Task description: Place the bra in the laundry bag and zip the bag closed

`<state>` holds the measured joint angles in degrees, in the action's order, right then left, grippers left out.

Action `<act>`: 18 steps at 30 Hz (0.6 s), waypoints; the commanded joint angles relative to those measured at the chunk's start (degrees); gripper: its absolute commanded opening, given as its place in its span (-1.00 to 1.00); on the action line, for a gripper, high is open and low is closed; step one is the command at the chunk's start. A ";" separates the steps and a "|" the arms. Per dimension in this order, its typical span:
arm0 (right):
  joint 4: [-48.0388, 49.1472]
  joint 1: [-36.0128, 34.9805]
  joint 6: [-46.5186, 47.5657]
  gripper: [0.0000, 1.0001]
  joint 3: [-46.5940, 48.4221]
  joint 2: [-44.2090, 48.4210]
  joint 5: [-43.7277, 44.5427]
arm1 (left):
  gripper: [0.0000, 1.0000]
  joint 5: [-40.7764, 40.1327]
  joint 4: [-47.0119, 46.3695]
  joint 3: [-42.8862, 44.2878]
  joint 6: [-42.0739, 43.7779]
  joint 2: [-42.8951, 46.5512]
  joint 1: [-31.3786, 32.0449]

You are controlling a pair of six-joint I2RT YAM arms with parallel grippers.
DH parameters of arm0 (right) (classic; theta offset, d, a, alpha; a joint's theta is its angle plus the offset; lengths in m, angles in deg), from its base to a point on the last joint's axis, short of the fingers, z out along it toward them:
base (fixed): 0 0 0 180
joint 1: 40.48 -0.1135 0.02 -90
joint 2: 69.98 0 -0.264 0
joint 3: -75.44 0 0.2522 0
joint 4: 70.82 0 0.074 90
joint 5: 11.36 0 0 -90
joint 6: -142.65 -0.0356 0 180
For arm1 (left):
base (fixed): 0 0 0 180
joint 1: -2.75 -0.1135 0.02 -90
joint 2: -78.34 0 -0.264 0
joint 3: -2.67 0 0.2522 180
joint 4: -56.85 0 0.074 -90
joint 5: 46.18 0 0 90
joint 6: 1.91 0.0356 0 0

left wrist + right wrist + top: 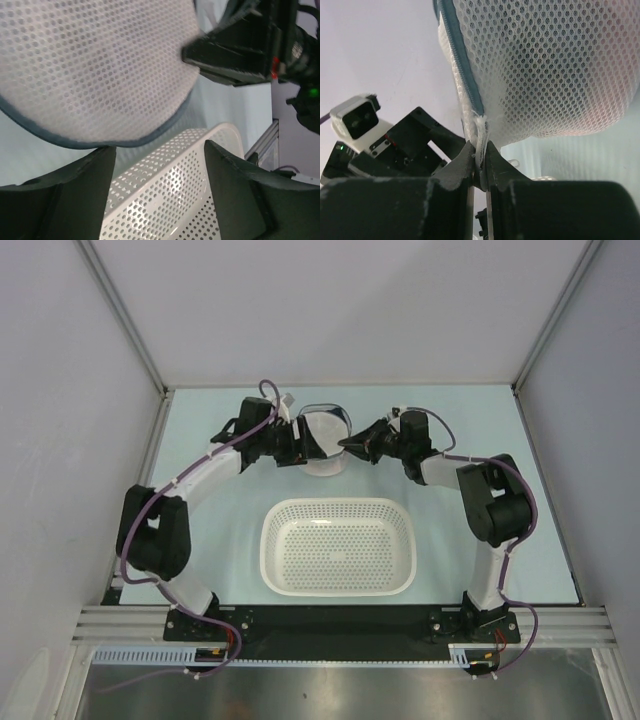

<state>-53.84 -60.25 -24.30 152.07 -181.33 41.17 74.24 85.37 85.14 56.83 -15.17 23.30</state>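
The laundry bag [325, 438], a white mesh pouch with a blue-grey zip rim, hangs above the table between both grippers. My right gripper [480, 152] is shut on the bag's seam beside the zip [465, 85]; in the top view the right gripper [352, 445] sits at the bag's right side. My left gripper [159, 150] is open with nothing between its fingers, just below the bag's rounded rim [125, 142]; from above the left gripper [300, 447] is at the bag's left. A faint pinkish shade [600, 117] shows through the mesh; the bra itself is not plainly visible.
A white perforated plastic basket [338, 546] stands on the pale table in front of the bag, between the two arm bases. The basket [190, 170] also shows through the left fingers' gap. Grey walls enclose the table on three sides.
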 commanded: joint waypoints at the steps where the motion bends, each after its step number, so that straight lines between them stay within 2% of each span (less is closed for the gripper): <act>1: 1.17 -0.71 -0.14 -0.94 0.76 2.81 -0.23 | 0.40 -4.83 1.31 6.61 2.08 -3.50 0.10; 3: 0.20 -0.88 2.14 -0.89 1.46 2.81 -0.84 | 0.07 -7.55 1.41 8.28 2.79 -4.22 0.10; 4: -1.54 -0.88 3.37 -0.80 1.64 3.07 -1.11 | -0.07 -8.52 2.89 9.07 4.01 -5.09 0.10; 5: -2.52 -0.88 5.99 -0.71 1.81 3.59 -1.11 | -0.33 -9.66 3.16 10.29 4.72 -5.36 0.10; 6: -3.66 -0.80 7.76 -0.64 2.16 3.68 -1.37 | -0.41 -9.85 3.25 10.57 5.25 -5.45 0.01; 8: -8.49 -0.45 11.01 -0.32 3.66 4.03 -1.46 | -0.59 -10.63 3.34 10.74 7.18 -4.93 0.10; 9: -9.98 -0.45 14.42 -0.21 4.18 4.21 -1.55 | -0.64 -11.16 3.08 10.66 7.97 -4.75 0.10; 10: -12.70 -0.10 15.85 -0.01 5.32 4.21 -1.11 | -0.73 -11.08 2.73 10.74 9.54 -4.57 0.10; 11: -13.94 -0.01 17.69 0.10 6.11 4.30 -0.85 | -0.76 -11.08 2.64 11.09 10.51 -4.57 0.01; 13: -17.89 0.43 22.18 0.34 8.39 3.77 -0.84 | -0.95 -11.34 3.42 12.06 12.97 -4.92 -0.43; 18: -18.09 1.40 24.39 0.32 10.69 1.75 -3.12 | -0.99 -8.45 4.39 14.26 16.49 -6.85 -2.36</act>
<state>-69.79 -59.88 -5.40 159.35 -180.34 40.47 64.60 89.63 95.44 67.65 -20.83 22.47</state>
